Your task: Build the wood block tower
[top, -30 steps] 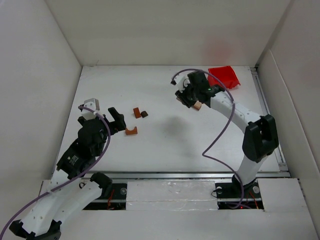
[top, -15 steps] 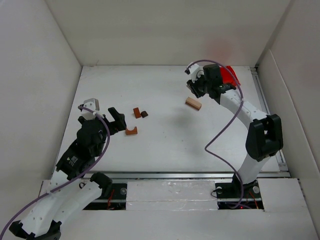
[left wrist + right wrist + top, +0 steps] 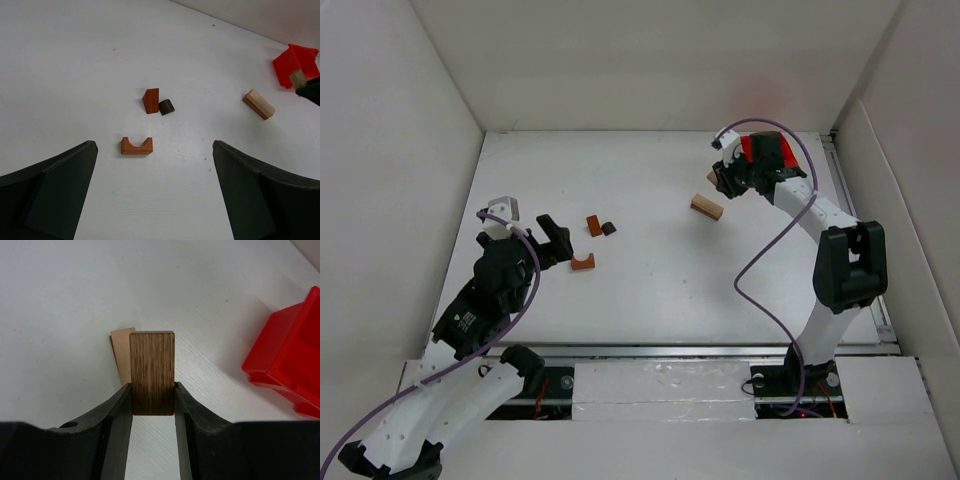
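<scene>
My right gripper [image 3: 722,181] [image 3: 152,386] is shut on a dark brown rectangular block [image 3: 152,371], held above the table beside the red bin. A tan and reddish-brown block [image 3: 706,207] [image 3: 121,356] lies on the table just beyond it. My left gripper [image 3: 556,240] [image 3: 154,150] is open and empty. An orange arch block [image 3: 583,263] [image 3: 136,146] lies just ahead of its fingers. A reddish wedge [image 3: 593,225] [image 3: 151,100] and a small dark rounded block [image 3: 609,228] [image 3: 166,106] touch each other a little farther out. No blocks are stacked.
A red plastic bin [image 3: 770,151] [image 3: 290,357] sits at the back right, partly hidden by the right arm. White walls enclose the table on three sides. The right arm's purple cable loops over the right half of the table.
One second ago the tan block was partly hidden by my right gripper; it is now in plain view. My right gripper has moved back and right toward the bin. The left arm has not moved.
</scene>
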Robot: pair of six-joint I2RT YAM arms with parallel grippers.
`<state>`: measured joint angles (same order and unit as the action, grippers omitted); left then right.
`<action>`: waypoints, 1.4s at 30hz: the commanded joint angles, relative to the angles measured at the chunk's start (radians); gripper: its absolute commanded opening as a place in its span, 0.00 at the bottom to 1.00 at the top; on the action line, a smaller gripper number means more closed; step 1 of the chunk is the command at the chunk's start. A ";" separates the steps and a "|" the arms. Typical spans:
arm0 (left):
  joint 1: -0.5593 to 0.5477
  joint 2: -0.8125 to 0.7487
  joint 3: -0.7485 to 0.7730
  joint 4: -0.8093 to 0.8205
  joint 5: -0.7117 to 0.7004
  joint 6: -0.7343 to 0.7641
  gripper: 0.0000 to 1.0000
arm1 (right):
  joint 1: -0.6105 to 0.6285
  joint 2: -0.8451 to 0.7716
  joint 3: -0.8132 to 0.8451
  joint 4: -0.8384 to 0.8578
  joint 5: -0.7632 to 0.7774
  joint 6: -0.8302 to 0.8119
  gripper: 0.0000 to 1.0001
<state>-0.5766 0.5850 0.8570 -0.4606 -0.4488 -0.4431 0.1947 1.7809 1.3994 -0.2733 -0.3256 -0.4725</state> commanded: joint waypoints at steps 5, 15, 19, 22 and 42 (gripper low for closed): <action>-0.005 0.004 -0.015 0.037 0.016 0.018 0.99 | -0.003 0.103 0.107 -0.105 -0.116 -0.123 0.00; -0.005 0.004 -0.016 0.040 0.021 0.021 0.99 | -0.012 0.184 0.193 -0.218 -0.130 -0.176 0.04; -0.005 0.004 -0.016 0.042 0.022 0.023 0.99 | -0.003 0.190 0.197 -0.222 -0.121 -0.169 0.05; -0.005 0.004 -0.016 0.043 0.022 0.023 0.99 | -0.003 0.202 0.216 -0.236 -0.113 -0.121 0.07; -0.005 -0.005 -0.015 0.039 0.019 0.023 0.99 | 0.037 0.224 0.210 -0.224 -0.041 -0.043 0.08</action>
<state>-0.5766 0.5858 0.8436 -0.4530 -0.4320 -0.4339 0.2241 2.0113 1.5723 -0.5098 -0.3904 -0.5335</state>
